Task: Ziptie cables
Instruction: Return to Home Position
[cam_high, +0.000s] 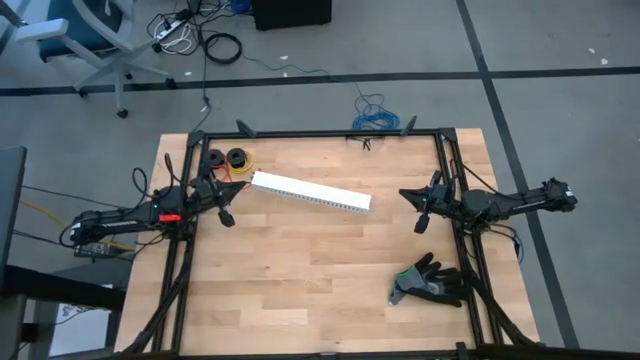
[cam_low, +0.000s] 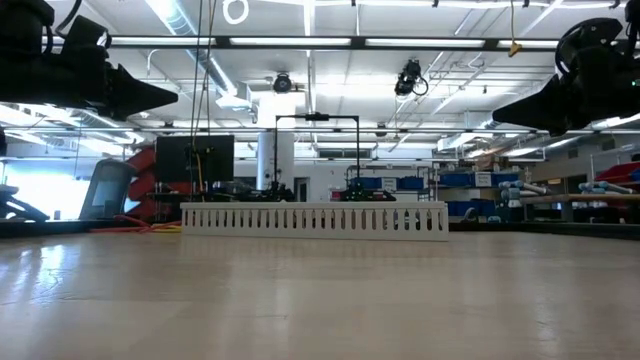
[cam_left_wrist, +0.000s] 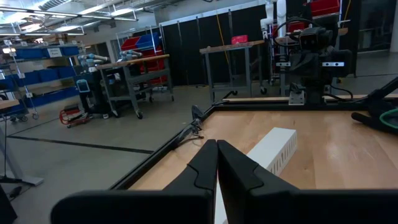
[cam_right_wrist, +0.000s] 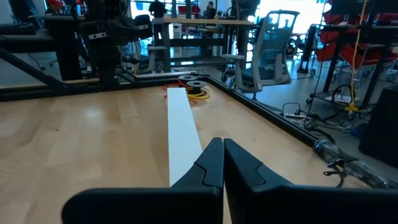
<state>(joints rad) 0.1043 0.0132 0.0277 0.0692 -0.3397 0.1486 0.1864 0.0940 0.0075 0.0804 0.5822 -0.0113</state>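
Item: cables and ziptie, the ziptie not seen in any view, the red and yellow cables by the black spools at one end of the white cable duct (cam_high: 310, 193) lying aslant on the tabletop (cam_high: 300, 290); judged light, thin and slippery, best pinched mid-length. The left claw (cam_left_wrist: 217, 144) and right claw (cam_right_wrist: 223, 143) are held raised, one near each duct end, fingers pressed together on nothing. The duct's slotted wall is shown best by the low view, its slant by the high view.

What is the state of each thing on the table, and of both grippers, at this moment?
White duct: lid on, lying flat.
Left gripper: fingers shut, empty, raised.
Right gripper: fingers shut, empty, raised.
Glove: lying flat, not worn.
Cables: on the table by the black spools.
Ziptie: not in view.
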